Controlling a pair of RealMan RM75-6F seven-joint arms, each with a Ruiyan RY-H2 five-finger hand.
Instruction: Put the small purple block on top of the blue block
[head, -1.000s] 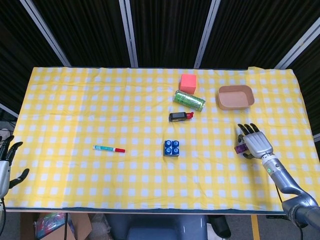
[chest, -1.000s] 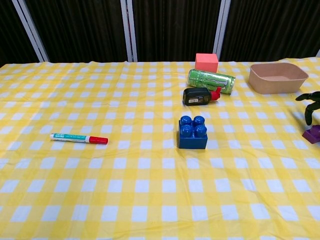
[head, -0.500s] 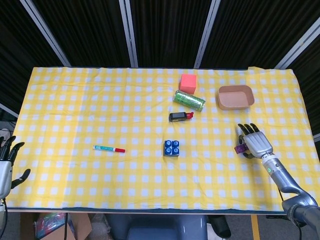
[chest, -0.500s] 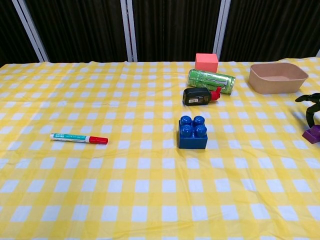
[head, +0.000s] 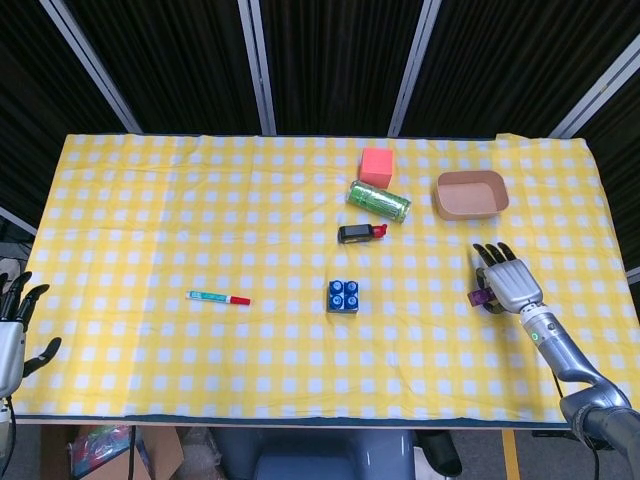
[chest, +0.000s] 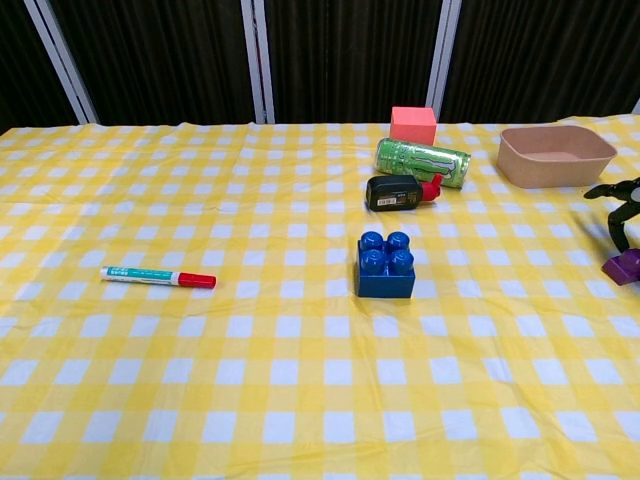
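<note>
The small purple block (head: 482, 297) was located well to the right of the blue block (head: 343, 295), on the checked tablecloth (head: 200, 220). The right hand (head: 507, 279) was positioned over it; whether the fingers (chest: 622, 190) grasped it could not be determined. The left hand (head: 12, 335) was located far left of the blue block, fingers spread and empty.
</note>
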